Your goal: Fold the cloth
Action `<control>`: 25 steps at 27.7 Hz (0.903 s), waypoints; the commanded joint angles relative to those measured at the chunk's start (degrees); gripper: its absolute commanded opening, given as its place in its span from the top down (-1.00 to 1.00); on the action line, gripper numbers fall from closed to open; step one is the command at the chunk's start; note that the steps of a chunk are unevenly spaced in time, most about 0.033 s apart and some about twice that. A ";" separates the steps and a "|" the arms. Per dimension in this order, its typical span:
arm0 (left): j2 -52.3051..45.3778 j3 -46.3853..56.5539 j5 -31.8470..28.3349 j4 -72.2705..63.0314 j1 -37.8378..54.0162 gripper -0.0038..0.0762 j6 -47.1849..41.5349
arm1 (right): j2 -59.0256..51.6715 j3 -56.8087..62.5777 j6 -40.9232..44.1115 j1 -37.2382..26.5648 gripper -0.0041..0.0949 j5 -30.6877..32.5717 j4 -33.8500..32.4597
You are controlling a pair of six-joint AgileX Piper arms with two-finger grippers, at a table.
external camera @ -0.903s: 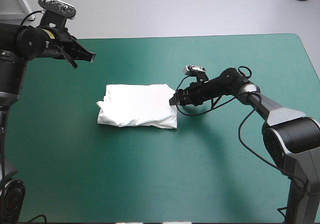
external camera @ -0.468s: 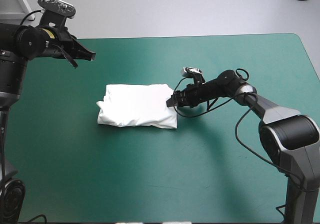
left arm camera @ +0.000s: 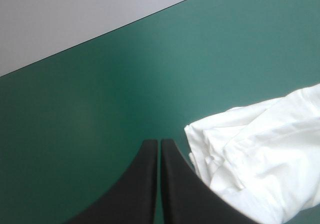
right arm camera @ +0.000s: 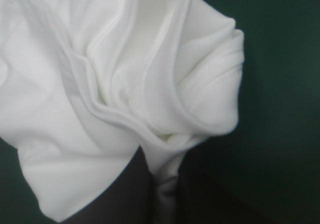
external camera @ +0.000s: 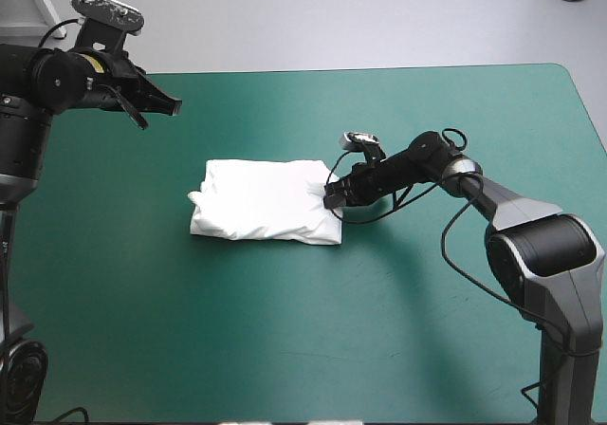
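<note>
One white T-shirt (external camera: 266,213) lies as a folded bundle near the middle of the table (external camera: 285,349), far from every edge, with bare teal-green cover all around. There are two end effectors. The right end effector (external camera: 332,197) pinches the bundle's right edge, and the left end effector (external camera: 173,108) hangs near the far left corner, fingers together, empty.

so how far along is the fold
Done: the T-shirt already lies as a compact folded bundle. In hand: the right gripper is shut on the bundle's right edge, with bunched layers in its grip. The left gripper hangs shut and empty, raised off to the far-left side. Left: probably pulling the bundle to the right, then letting go, and perhaps tidying the rumpled left edge.
</note>
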 commanded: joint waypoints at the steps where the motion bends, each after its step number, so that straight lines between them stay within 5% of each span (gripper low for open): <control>1: -2.37 -1.39 -3.25 -0.11 -0.11 0.86 -0.63 | -6.84 -2.38 3.49 -3.58 0.91 0.36 -7.20; 7: -2.37 -1.39 -3.70 -0.11 -0.11 0.86 -0.63 | -12.99 -2.38 10.80 -12.17 0.91 1.41 -22.94; 16: -2.37 -1.39 -4.24 -0.11 -0.11 0.86 0.02 | -19.40 -2.38 16.60 -28.41 0.91 5.50 -37.53; 25: -2.37 -1.39 -4.72 -0.11 -0.11 0.86 0.73 | -20.14 -2.38 19.22 -37.80 0.88 7.22 -44.17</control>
